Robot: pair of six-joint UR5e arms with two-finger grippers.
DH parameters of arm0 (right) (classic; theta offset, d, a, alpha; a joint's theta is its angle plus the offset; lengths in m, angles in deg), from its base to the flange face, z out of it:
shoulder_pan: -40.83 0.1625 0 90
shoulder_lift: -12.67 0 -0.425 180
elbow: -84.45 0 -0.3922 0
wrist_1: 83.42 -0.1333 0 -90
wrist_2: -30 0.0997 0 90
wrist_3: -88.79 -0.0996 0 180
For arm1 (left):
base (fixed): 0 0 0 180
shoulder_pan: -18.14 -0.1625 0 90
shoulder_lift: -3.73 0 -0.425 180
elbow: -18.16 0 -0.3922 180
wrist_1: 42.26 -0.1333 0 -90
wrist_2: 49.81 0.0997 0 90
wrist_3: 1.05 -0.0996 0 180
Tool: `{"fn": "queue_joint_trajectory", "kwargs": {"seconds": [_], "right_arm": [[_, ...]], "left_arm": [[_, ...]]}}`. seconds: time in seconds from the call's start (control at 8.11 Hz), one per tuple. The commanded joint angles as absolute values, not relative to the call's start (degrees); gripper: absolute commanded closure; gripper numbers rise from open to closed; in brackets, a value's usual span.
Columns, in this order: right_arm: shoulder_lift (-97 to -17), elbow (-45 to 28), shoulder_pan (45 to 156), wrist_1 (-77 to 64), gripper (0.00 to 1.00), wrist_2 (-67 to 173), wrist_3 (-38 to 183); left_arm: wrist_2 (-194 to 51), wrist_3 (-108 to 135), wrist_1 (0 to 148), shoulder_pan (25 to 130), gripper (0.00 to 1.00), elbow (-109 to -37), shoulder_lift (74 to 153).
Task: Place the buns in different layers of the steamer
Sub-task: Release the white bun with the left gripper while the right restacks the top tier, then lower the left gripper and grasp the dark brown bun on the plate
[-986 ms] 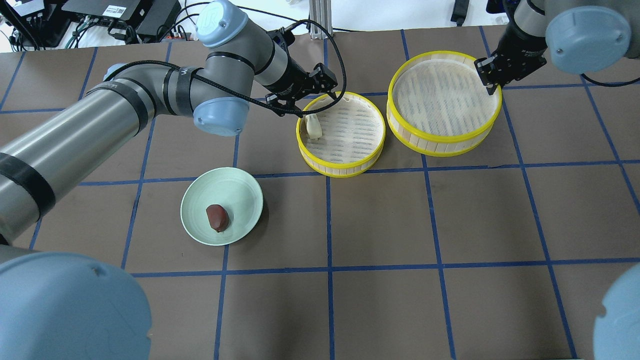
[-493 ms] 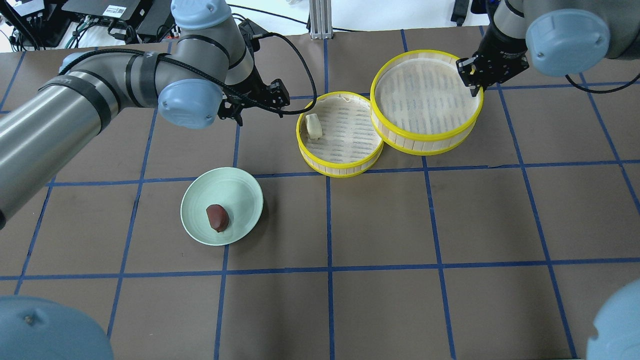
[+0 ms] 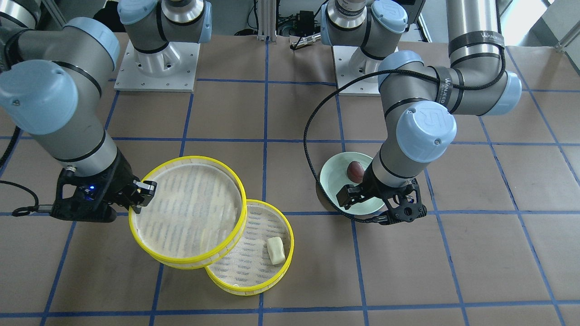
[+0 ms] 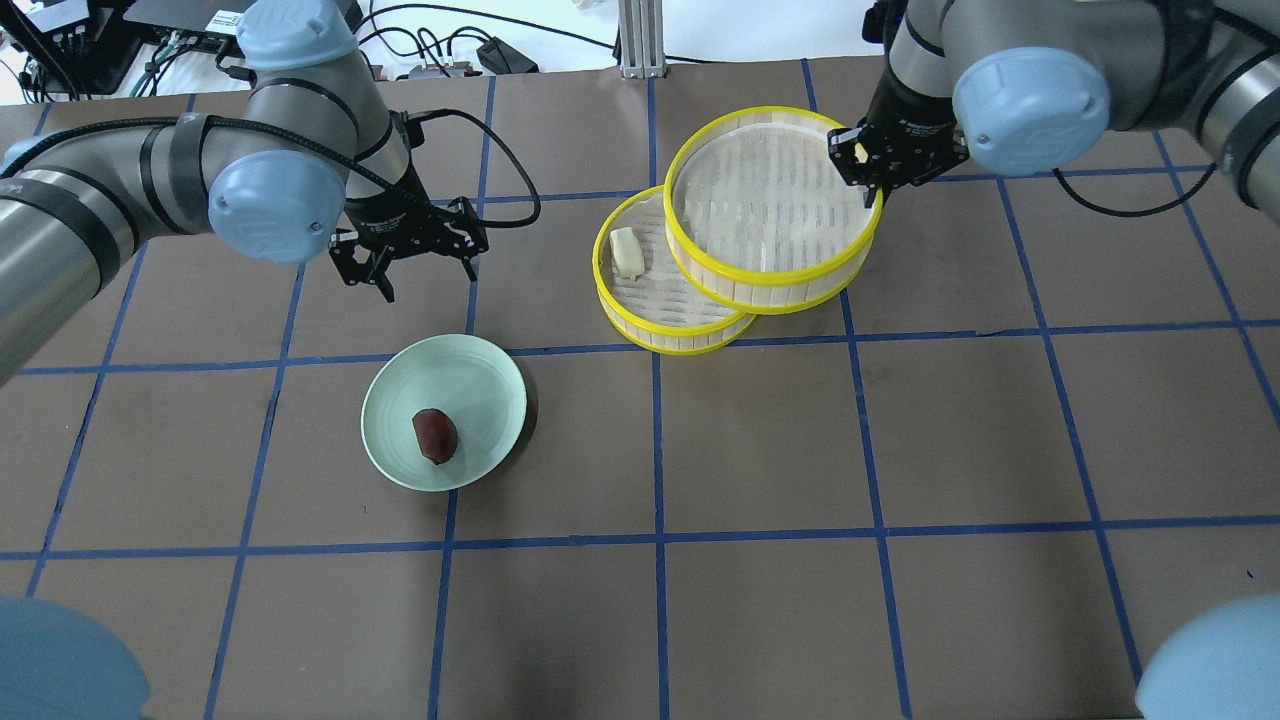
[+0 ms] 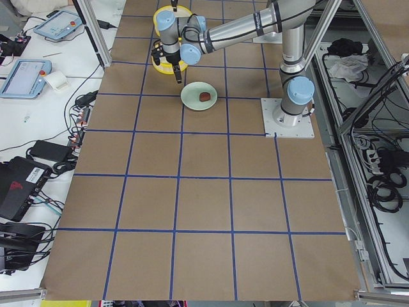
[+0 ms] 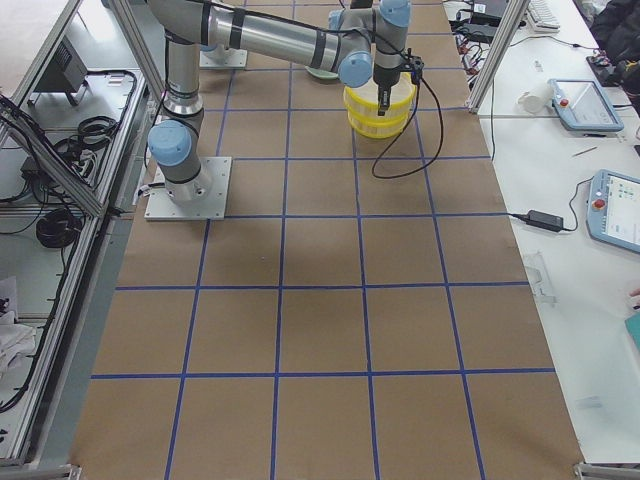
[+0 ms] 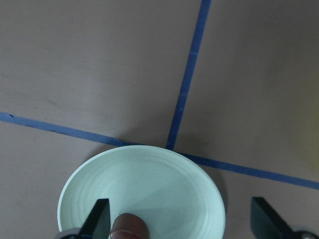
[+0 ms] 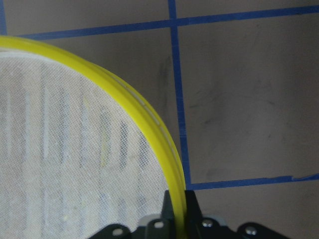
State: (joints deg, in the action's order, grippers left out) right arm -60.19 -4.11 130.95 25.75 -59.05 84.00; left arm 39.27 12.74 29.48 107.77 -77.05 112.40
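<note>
The cream-white bun (image 4: 627,252) lies in the smaller yellow-rimmed steamer tray (image 4: 660,338). My right gripper (image 4: 872,185) is shut on the rim of the larger steamer tray (image 4: 770,285). It holds that tray raised, overlapping the smaller tray's right part; the pinch on the rim (image 8: 144,114) shows in the right wrist view. The dark reddish-brown bun (image 4: 435,436) sits on the pale green plate (image 4: 485,385). My left gripper (image 4: 428,275) is open and empty, just beyond the plate. The left wrist view shows the bun (image 7: 129,226) low between my fingers (image 7: 99,219).
The brown table mat has a grid of blue tape lines (image 4: 655,440). Cables and equipment lie past the far table edge (image 4: 250,40). The left arm's black cable (image 4: 500,170) loops over the table behind the gripper.
My left gripper has pulled away from the smaller tray and moved left toward the plate. My right gripper has carried the larger tray left until it overlaps the smaller one.
</note>
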Motion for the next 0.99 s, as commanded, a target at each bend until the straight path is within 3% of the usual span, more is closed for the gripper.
{"fn": "queue_joint_trajectory", "kwargs": {"seconds": [0.0, 0.86], "right_arm": [[-56.5, -4.1, 135.7, 31.3, 1.00, -58.9, 76.0], [-52.7, -4.8, 139.2, 36.2, 1.00, -58.8, 70.7]], "left_arm": [[39.3, 12.7, 30.2, 106.6, 0.00, -83.0, 112.5], [40.9, 13.3, 31.7, 106.6, 0.00, -86.7, 116.2]]}}
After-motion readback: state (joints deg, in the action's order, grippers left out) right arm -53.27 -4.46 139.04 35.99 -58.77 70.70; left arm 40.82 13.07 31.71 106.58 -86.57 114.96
